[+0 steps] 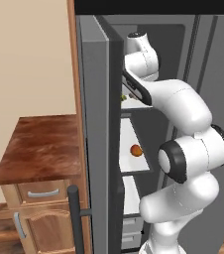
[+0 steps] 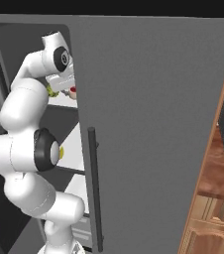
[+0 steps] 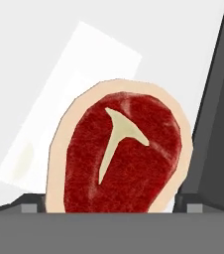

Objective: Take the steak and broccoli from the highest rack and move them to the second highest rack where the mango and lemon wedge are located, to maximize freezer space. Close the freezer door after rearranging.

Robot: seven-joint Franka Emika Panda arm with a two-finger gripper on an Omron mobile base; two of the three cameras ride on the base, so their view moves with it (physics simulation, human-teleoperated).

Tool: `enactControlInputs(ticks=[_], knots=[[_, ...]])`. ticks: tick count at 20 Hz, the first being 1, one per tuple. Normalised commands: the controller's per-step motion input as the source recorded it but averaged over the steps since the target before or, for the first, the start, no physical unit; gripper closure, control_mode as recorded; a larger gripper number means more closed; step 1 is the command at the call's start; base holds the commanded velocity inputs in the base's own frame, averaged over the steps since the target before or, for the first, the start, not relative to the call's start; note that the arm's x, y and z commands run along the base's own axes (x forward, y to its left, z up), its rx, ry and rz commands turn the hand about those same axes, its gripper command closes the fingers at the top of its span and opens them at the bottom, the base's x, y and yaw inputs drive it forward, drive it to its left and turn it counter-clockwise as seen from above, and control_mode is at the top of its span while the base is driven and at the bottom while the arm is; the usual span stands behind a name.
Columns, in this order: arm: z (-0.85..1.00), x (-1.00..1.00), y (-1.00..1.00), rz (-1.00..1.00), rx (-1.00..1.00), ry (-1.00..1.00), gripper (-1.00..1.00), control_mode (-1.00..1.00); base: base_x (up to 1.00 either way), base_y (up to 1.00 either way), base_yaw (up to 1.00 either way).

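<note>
The steak [image 3: 121,154], red with a cream rim and a pale T-shaped bone, lies on the white highest rack [image 3: 79,64] right in front of my hand. My gripper [image 3: 111,207] is open, with one dark fingertip [image 3: 28,204] on each side of the steak's near end. From the right base it shows as a small red spot [image 2: 73,91] beside my wrist. A green bit of broccoli [image 1: 124,97] peeks out by the arm. The mango [image 1: 136,150] sits on the second highest rack [image 1: 130,131]. The freezer door [image 1: 96,149] stands open at the left. The lemon wedge shows as a bit of yellow beside the arm.
A closed grey door with a long dark bar handle [image 2: 93,188] stands right of the freezer opening. A wooden drawer cabinet [image 1: 39,149] is left of the open door. White drawers [image 1: 131,233] sit low in the freezer. A dark wall [image 3: 218,109] bounds the shelf beside the steak.
</note>
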Motion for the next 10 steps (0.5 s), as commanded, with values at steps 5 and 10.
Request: enactControlInputs(ticks=[5,10], knots=[[-0.32,0.0,0.0,-0.2,0.0,0.0,-1.0,-1.0,0.0,0.0,0.0],[-0.45,-0.03,-0.04,-0.16,0.0,0.0,-1.0,-1.0,0.0,0.0,0.0]])
